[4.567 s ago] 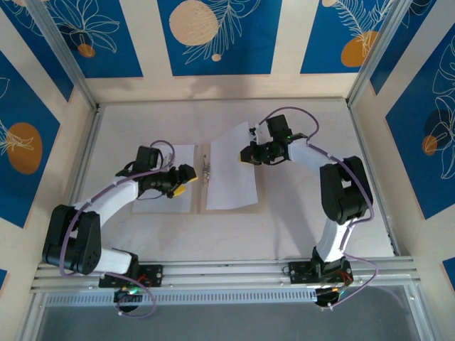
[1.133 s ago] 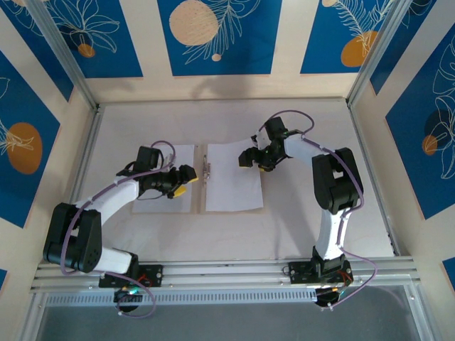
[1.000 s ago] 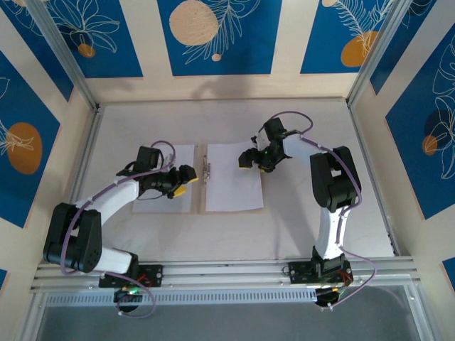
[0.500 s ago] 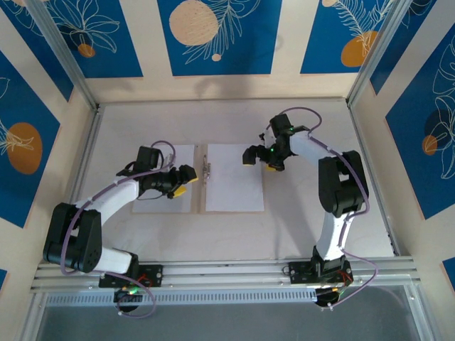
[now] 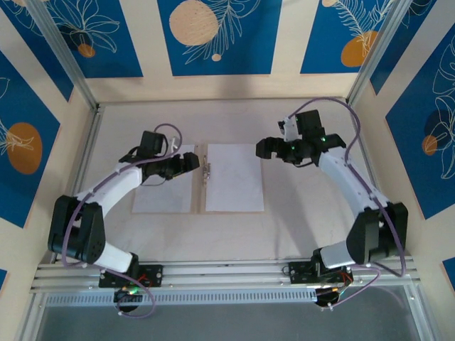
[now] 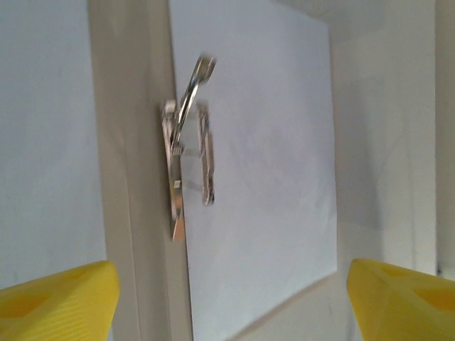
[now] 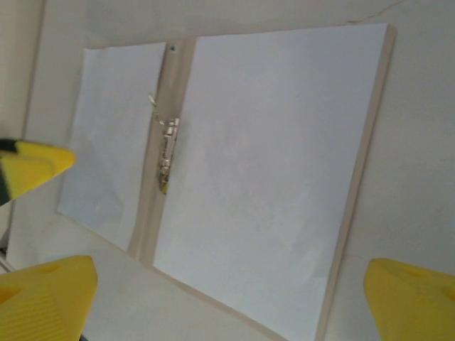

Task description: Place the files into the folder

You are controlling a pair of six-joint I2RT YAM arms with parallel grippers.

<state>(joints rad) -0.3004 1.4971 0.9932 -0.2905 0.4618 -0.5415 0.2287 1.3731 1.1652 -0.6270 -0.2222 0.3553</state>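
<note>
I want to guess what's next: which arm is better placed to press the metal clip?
Probably left: the left end effector, open, hovers beside the clip on the folder's spine. The right end effector sits at the folder's right edge.

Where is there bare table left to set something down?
Free: table strips between folder and arm bases, and between folder and back wall. Crowded: the clip beside the left pincer, the folder's right edge by the right pincer.
</note>
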